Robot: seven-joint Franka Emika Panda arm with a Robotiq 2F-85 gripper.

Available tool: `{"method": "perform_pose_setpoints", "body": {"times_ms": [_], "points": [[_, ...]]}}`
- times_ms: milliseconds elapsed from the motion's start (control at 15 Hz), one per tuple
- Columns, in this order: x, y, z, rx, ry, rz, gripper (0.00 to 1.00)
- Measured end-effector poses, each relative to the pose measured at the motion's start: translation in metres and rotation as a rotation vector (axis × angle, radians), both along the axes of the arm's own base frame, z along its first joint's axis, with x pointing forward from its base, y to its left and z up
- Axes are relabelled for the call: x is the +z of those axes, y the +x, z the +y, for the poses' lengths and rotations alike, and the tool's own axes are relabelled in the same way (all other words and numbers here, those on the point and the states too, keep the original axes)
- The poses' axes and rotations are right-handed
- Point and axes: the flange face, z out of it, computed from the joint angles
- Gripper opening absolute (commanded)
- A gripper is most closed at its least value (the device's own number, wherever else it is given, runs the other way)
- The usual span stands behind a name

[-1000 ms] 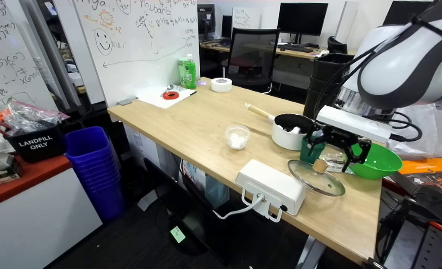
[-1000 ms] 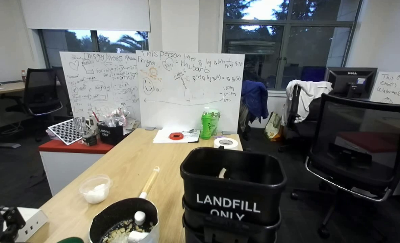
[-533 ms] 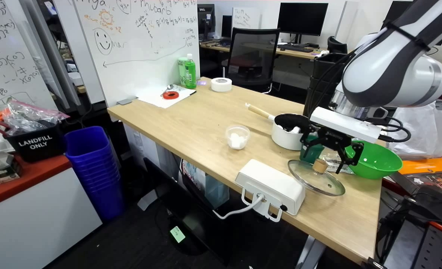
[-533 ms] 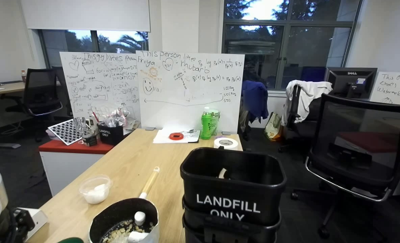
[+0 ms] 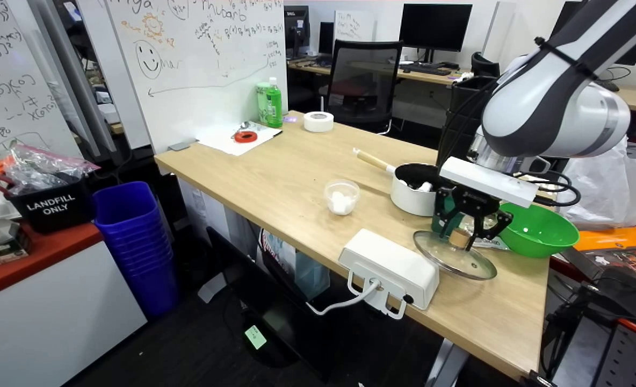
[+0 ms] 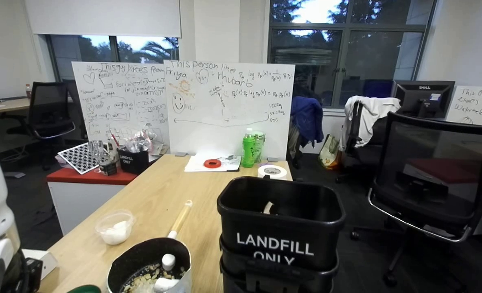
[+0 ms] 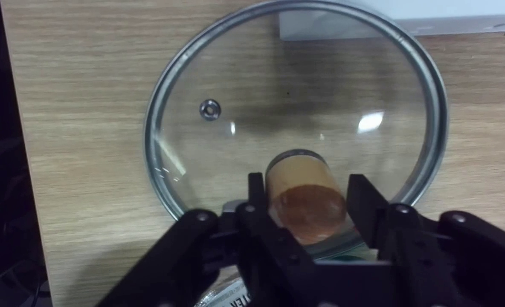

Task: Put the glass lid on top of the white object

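Black hand [image 7: 306, 184] stands parted, fingers [image 7: 363, 200] flanking the tan wooden knob [image 7: 310, 209] of a round clear-glass lid [image 7: 295, 123]. White rectangular plastic block [image 5: 390, 260] sits just beside lid; contact unclear.

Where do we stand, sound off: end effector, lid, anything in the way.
End effector straddling knob, grip unconfirmed. Lid not yet atop white block, rim contact unclear. Green cup close to lid, possible snag.

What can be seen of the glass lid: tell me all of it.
The glass lid is round and clear, with a metal-looking rim, a small ringed hole and a wood-look knob facing up. It lies on the table beside the white object; whether fully flat is unclear. The jaws flank the knob; whether they touch it cannot be told.
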Motion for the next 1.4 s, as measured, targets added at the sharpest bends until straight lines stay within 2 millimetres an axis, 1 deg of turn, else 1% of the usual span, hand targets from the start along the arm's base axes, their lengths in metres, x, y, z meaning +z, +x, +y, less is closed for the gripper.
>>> {"method": "perform_pose_setpoints", "body": {"times_ms": [67, 133, 400, 600, 733, 933, 1067, 1133, 1200, 1400], "points": [[0.000, 0.000, 0.000, 0.000, 0.000, -0.001, 0.17], [0.000, 0.001, 0.000, 0.001, 0.000, -0.002, 0.15], [0.001, 0.000, 0.000, 0.020, 0.003, -0.002, 0.15], [0.002, -0.004, 0.005, 0.056, 0.030, 0.043, 0.15], [0.007, -0.009, 0.009, 0.100, 0.041, 0.075, 0.15], [0.020, -0.017, 0.018, 0.185, 0.006, 0.087, 0.15], [0.033, -0.017, 0.028, 0.240, -0.037, 0.068, 0.15], [0.040, -0.017, 0.036, 0.270, -0.061, 0.054, 0.15], [0.047, -0.016, 0.046, 0.304, -0.090, 0.038, 0.15], [0.062, -0.015, 0.086, 0.393, -0.182, -0.021, 0.15]]}}
